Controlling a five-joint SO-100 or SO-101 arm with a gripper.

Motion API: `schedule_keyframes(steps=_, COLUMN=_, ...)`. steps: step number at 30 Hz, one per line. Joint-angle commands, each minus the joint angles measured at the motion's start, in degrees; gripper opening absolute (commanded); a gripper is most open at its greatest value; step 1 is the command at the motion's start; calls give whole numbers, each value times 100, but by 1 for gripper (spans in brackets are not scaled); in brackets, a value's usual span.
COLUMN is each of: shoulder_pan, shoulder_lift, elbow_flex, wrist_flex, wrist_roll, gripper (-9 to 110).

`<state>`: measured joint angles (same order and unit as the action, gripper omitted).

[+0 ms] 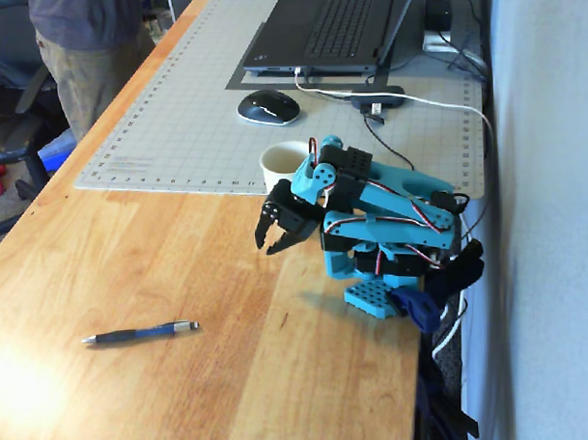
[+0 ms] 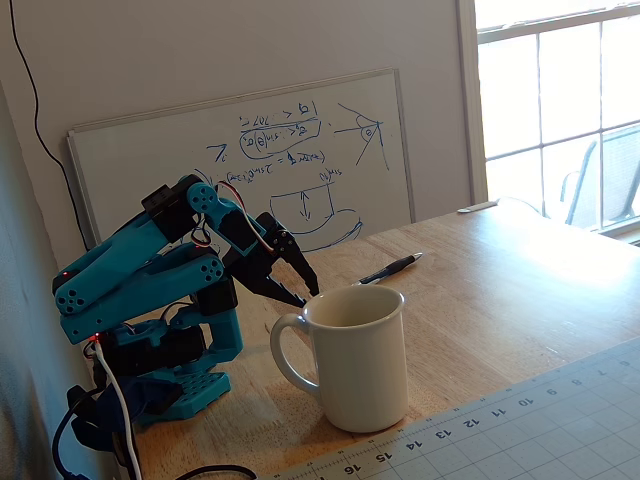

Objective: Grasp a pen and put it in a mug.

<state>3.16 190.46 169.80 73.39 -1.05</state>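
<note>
Cutting mat (image 2: 560,420) ruler: about 7–16; whiteboard (image 2: 250,160) scribbles unreadable.

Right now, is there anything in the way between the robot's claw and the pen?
Nothing visible is. The gripper hangs open above bare wooden table, and the pen lies alone on that wood, apart from everything. The mug stands behind the arm, on the other side from the pen, so it blocks nothing.

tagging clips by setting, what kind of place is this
Probably a home office or hobby workspace: a wooden desk with a laptop and cutting mat, and a scribbled whiteboard leaning on the wall.
</note>
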Motion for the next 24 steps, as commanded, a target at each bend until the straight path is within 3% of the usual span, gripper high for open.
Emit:
schedule_keyframes(steps=1, shoulder_pan=-35, shoulder_lift=158, elbow_flex=-53, wrist_flex=-149, wrist_roll=79, gripper=4)
schedule_keyframes(steps=19, shoulder_pan=0, shoulder_lift=-53, elbow_flex=-149, wrist_flex=-193, wrist_roll=158, gripper=4)
schedule_keyframes(steps=24, shoulder_pan=-70, shoulder_lift=-1011, elbow_flex=-598, wrist_flex=-202, wrist_roll=1213, gripper=4)
